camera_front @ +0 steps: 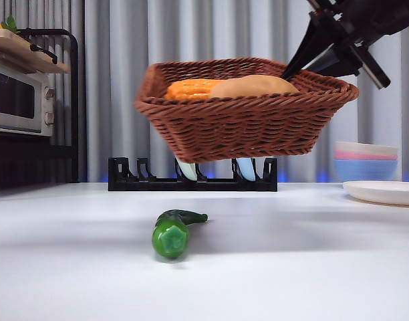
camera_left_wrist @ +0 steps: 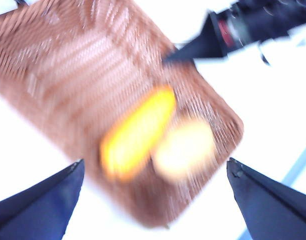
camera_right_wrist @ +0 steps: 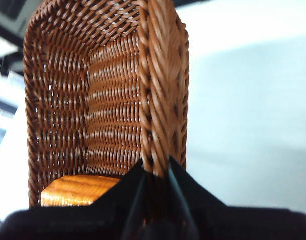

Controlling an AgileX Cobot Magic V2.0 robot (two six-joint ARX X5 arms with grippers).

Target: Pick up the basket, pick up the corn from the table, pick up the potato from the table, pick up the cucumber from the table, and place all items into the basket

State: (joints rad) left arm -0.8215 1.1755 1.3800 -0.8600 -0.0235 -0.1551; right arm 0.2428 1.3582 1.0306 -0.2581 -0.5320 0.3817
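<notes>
A: What do I see from the front?
B: I see the woven reddish-brown wicker basket [camera_front: 244, 124] up in the air, off the white tabletop [camera_front: 311, 267]. The right gripper [camera_front: 290, 70] holds its rim on one side. The bumpy orange-yellow corn [camera_front: 191, 89] and the smooth tan potato [camera_front: 252, 85] lie inside, touching. The shiny dark-green cucumber [camera_front: 173, 232] lies on the tabletop under the basket, near the front edge.

A: And my left wrist camera?
B: It is blurry. The left gripper [camera_left_wrist: 153, 200] hangs over the basket [camera_left_wrist: 68, 75], jaws spread wide, holding nothing. Corn [camera_left_wrist: 138, 132] and potato [camera_left_wrist: 183, 150] sit side by side.

A: The right wrist?
B: The right gripper [camera_right_wrist: 155, 172] is clenched on the braided rim of the basket [camera_right_wrist: 113, 100]. A bit of corn [camera_right_wrist: 78, 190] shows inside.
</notes>
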